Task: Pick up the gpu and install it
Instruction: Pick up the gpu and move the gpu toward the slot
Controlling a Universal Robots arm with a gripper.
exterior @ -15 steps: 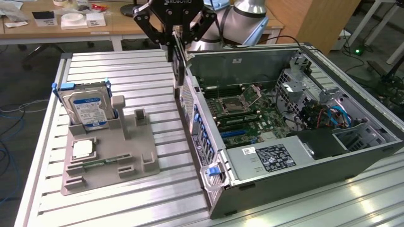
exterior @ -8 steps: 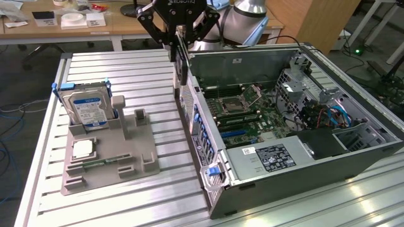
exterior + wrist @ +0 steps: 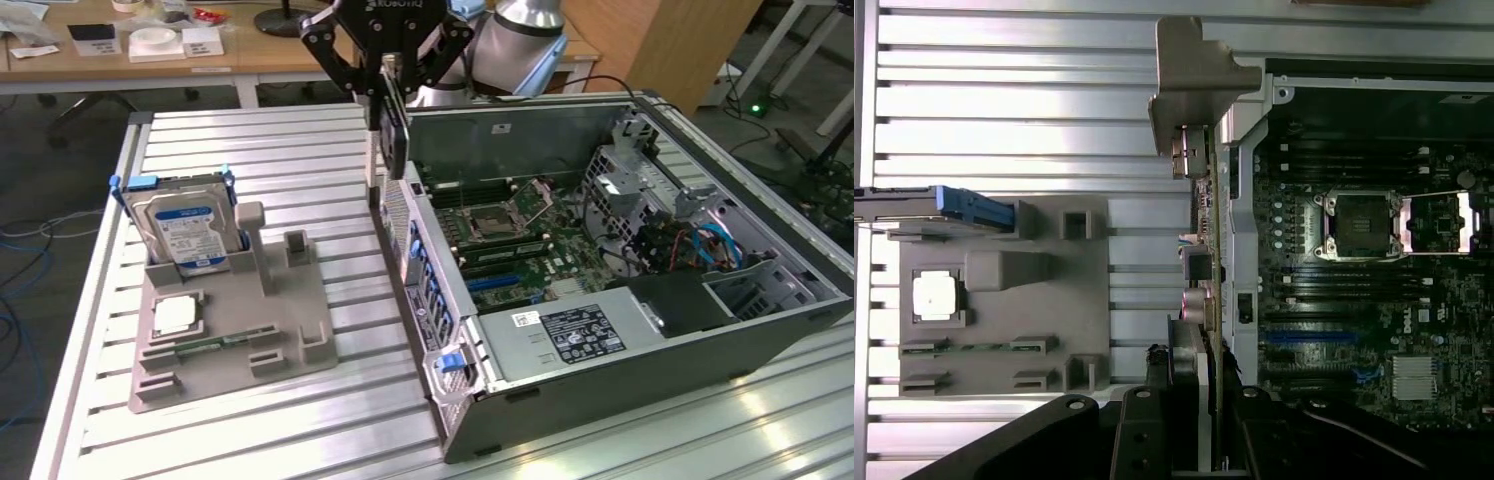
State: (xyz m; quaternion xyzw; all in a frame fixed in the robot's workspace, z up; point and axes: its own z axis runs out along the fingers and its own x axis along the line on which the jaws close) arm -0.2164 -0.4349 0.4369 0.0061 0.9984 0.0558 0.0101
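My gripper (image 3: 387,72) is shut on the gpu (image 3: 391,130), which hangs edge-on as a dark slab in the air above the wall of the open computer case (image 3: 441,330) that faces the fixture. In the wrist view the gpu (image 3: 1204,250) runs away from my gripper (image 3: 1194,385), green board edge showing, with its silver bracket (image 3: 1194,85) at the far end. It sits over the case wall, beside the motherboard (image 3: 1354,300). The motherboard (image 3: 521,240) lies exposed inside the case, with blue slots (image 3: 501,285) near the power supply.
A grey fixture (image 3: 280,320) on the slatted aluminium table (image 3: 267,150) holds a blue-labelled hard drive (image 3: 187,225) upright, a CPU (image 3: 176,315) and a memory stick (image 3: 214,345). The power supply (image 3: 574,330) and drive cage (image 3: 761,285) fill the case's near end.
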